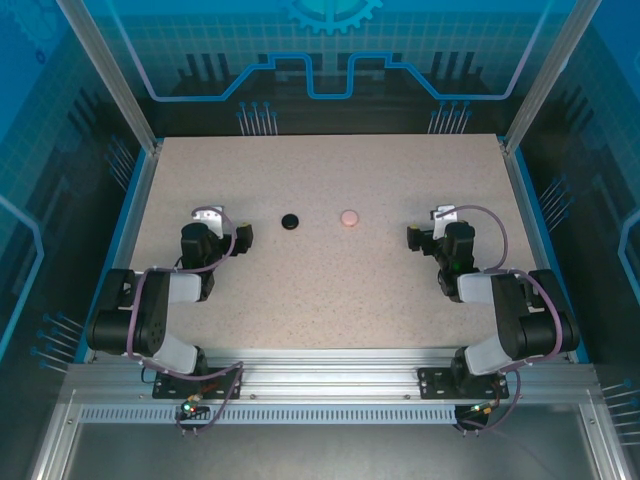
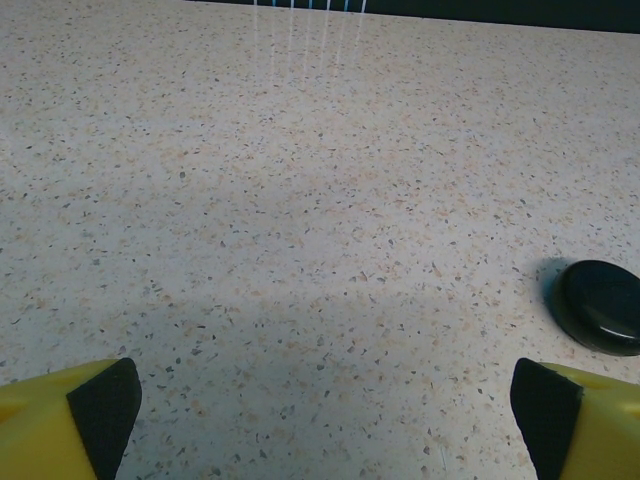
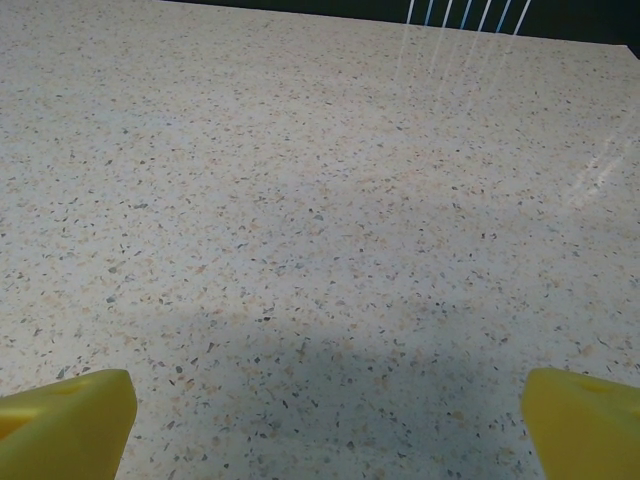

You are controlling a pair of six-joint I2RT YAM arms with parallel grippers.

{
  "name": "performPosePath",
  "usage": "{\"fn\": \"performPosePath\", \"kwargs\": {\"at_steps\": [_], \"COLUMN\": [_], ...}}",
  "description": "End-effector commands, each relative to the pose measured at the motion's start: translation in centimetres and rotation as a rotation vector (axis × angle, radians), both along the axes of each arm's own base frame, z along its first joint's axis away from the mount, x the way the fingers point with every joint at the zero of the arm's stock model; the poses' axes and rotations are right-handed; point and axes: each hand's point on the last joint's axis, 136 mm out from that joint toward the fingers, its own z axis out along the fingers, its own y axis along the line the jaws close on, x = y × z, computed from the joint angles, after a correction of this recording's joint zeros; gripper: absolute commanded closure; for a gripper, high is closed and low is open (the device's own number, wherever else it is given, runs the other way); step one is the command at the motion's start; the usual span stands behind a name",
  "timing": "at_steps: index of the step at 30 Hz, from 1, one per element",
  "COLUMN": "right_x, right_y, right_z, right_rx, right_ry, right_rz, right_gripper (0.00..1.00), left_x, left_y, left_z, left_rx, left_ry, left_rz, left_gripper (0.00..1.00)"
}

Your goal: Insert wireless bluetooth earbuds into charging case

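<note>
First step, by the look of things: nothing gripped, no lid lifted.

Black case (image 1: 290,220) lying flat on the bench (image 1: 330,300), a round dark puck. Lid apparently down, judging from the left wrist view. Contents hidden; presence of earbuds inside impossible to tell.

Pink case (image 1: 348,217) just right of the black case and apart from it. Also seemingly shut, though too small from above for certainty. Contents likewise unknown.

Left end effector (image 1: 243,235) near the black case, to its left and slightly closer to the arm bases. Low over the bench, spread wide, nothing in the gap.

Right end effector (image 1: 413,237) well right of the black case, beyond the pink case. Also wide apart and holding nothing.

Next, probably: bring the left end effector rightward onto the black case, steady it by the rim, then raise the lid before any earbud work. Calls for a low, centred approach. A smooth shallow puck on a slick bench seems prone to skidding under a one-sided push. Worth keeping the right end effector ready for bracing, or for the pink case. Finding the earbuds themselves: a matter for after lid opening.
</note>
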Motion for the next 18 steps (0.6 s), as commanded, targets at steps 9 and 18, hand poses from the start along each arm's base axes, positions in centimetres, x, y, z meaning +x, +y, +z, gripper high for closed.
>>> {"fn": "performPosePath", "kwargs": {"at_steps": [9,18], "right_x": [0.8,0.79], "right_y": [-0.06,0.02], "right_z": [1.01,1.01], "right_rx": [-0.002,0.021], "right_ry": [-0.038,-0.035], "right_rz": [-0.003,0.02], "right_gripper": [0.0,0.0], "left_x": [0.66,0.64], "left_y": [0.3,0.14], "left_z": [0.65,0.76], "left_rx": [-0.007,-0.001], "left_ry": [-0.017,-0.022], "left_rz": [0.011,0.011], "left_gripper": [0.01,0.01]}}
